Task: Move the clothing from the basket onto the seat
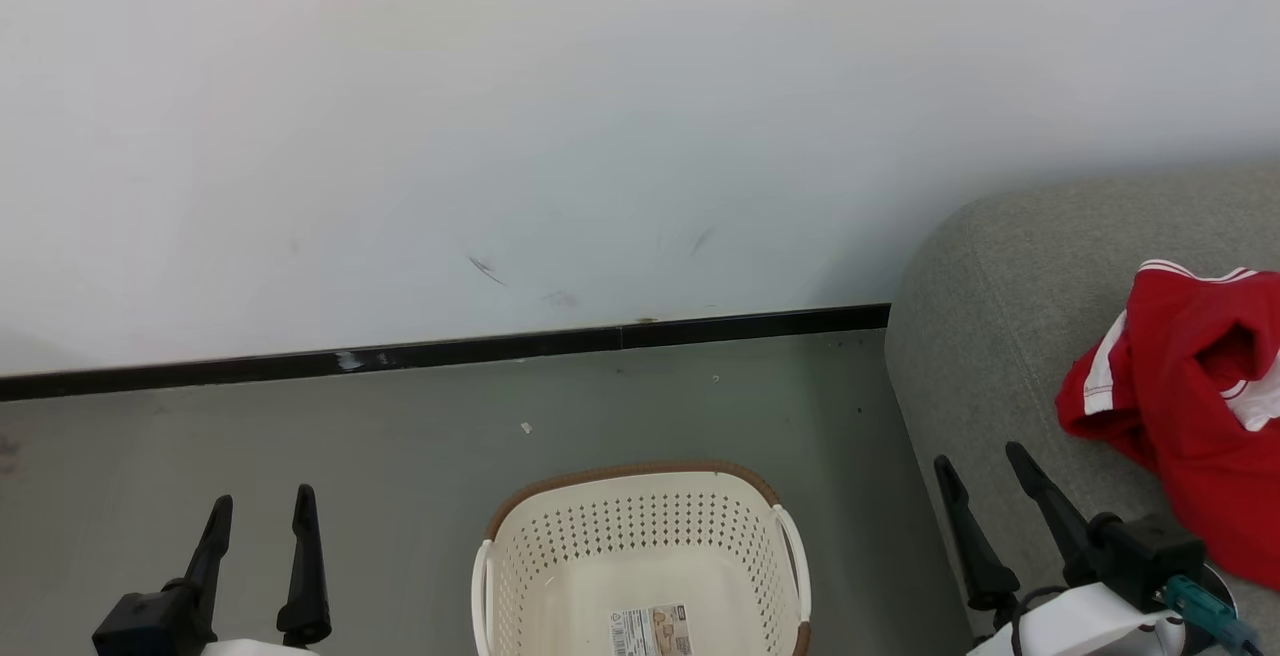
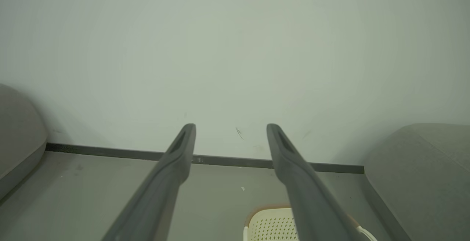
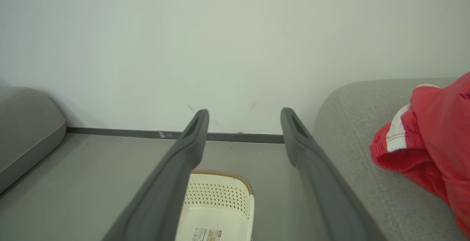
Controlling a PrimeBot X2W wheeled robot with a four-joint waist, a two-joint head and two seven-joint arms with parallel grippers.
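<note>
Red clothing (image 1: 1190,406) heaps on the grey seat (image 1: 1000,286), right side; the basket (image 1: 640,531) looks bare. Left gripper (image 1: 262,498) and right gripper (image 1: 978,456) both gape, empty. The right should pull back without snagging cloth.

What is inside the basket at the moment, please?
In the basket, only a barcode label lies on the bare floor. Its near end is cut off by the picture's edge, so that part cannot be checked. The red clothing lies on the seat.
</note>
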